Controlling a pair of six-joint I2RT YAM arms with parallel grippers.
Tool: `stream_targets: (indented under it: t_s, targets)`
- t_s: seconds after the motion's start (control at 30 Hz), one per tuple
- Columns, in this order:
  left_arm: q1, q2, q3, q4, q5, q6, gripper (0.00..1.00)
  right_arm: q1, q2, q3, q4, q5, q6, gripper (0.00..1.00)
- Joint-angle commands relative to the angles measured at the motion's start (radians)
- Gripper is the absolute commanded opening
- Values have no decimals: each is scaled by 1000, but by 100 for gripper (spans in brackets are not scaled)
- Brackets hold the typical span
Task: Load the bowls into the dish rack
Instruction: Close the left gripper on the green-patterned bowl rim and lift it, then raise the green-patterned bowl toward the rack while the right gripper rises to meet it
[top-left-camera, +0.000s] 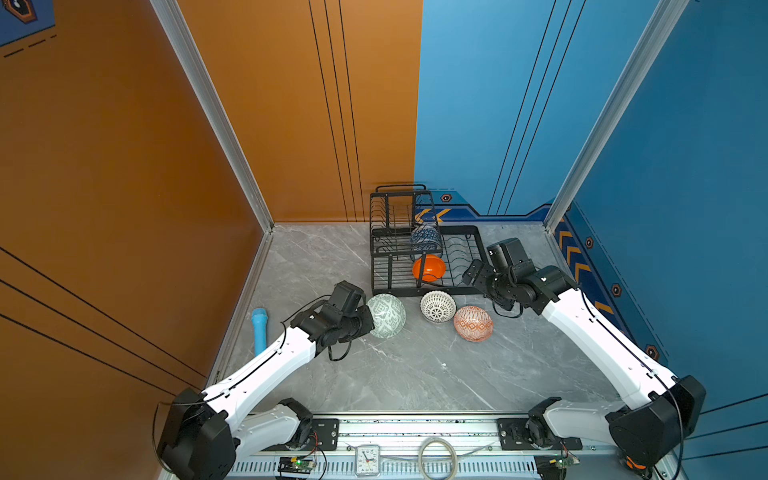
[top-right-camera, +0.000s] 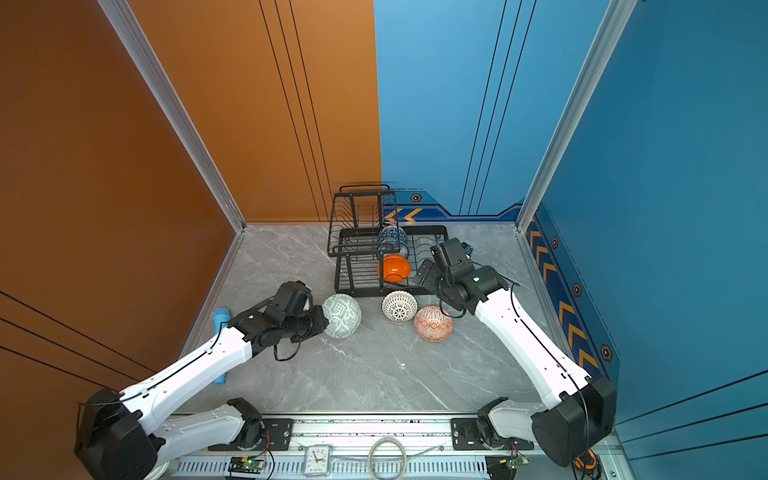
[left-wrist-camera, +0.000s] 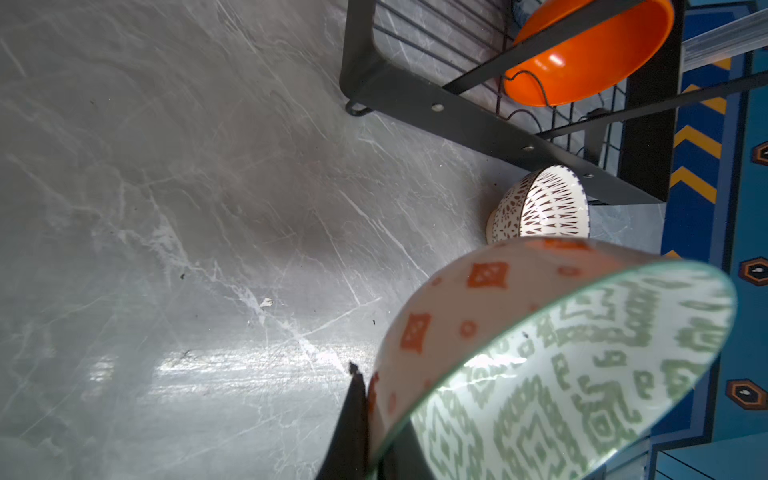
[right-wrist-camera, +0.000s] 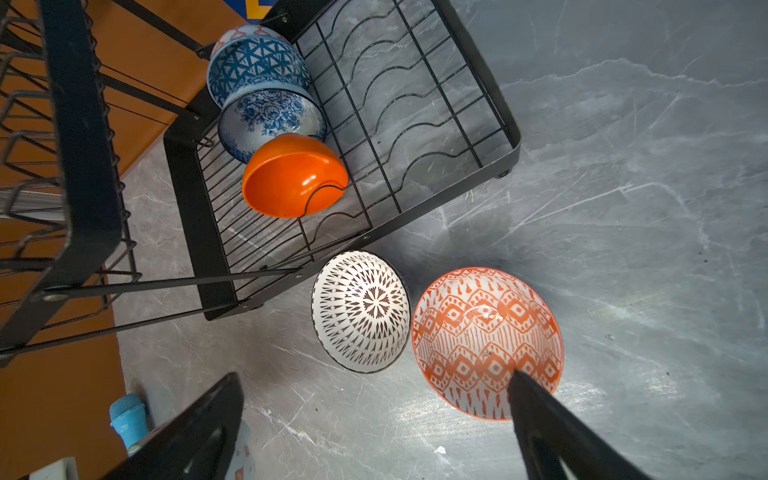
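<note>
We grip the pale green bowl (top-left-camera: 387, 316) by its rim, left gripper (top-left-camera: 369, 326) clamped, bowl tipped on edge, likely to suit dish rack (top-left-camera: 473, 249) slots just far-right. Right gripper (right-wrist-camera: 374, 376) wide, empty, near lattice bowl (right-wrist-camera: 360, 311).

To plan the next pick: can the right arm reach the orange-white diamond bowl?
Probably yes: the right gripper is open and empty near the orange-white diamond bowl, which lies uncovered; only the lattice bowl crowds one side.
</note>
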Motion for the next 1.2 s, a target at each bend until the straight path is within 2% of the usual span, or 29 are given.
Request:
stream_targets:
  t_s: [0.0,0.27,0.5,0.7,0.93,1.17]
  targets:
    - [11,-94,-8,2,-59,-26,0,7,-23,33,14,15,-5,100]
    - [13,-217,102,2,-208,14,0,7,3,125,34,-21,56,100]
    - [23,-173,276,37,-289,54,0,11,55,304,34,-71,56,100]
    - [27,-130,359,168,-347,100,0,9,115,424,34,-114,82,100]
    - [23,-49,398,367,-493,245,0,19,220,618,81,-198,198,100]
    - [9,73,464,559,-610,443,0,33,295,719,201,-269,374,100]
